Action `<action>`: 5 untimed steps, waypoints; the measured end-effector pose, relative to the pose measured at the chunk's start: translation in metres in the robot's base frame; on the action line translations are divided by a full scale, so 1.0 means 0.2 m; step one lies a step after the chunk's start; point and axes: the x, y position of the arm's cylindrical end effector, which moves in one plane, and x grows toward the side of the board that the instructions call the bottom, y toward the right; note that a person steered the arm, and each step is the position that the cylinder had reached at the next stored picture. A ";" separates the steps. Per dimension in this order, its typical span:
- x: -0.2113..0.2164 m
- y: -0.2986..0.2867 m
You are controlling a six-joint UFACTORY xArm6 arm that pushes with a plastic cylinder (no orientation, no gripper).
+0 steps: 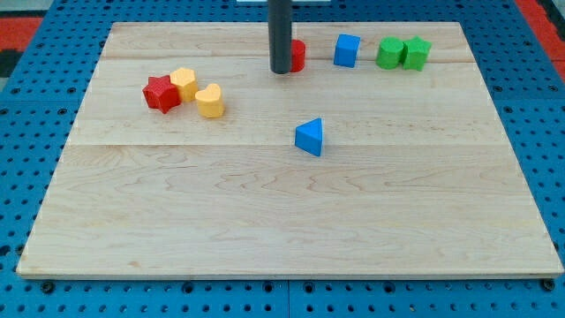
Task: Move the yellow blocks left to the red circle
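Two yellow blocks lie at the view's upper left: a yellow hexagon (184, 83) and a yellow heart-like block (210, 101), close together. A red star (161, 94) touches the hexagon's left side. The red circle (297, 56) sits at the view's top centre, partly hidden by the dark rod. My tip (282, 70) rests against the red circle's left side, well to the right of the yellow blocks.
A blue cube (347, 50) lies right of the red circle. Two green blocks (389, 53) (416, 53) sit side by side at the top right. A blue triangle (310, 137) lies near the centre. The wooden board (282, 221) rests on a blue pegboard.
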 end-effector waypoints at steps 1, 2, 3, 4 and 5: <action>-0.05 0.04; -0.04 0.04; 0.30 0.02; 0.42 -0.29; 0.46 -0.76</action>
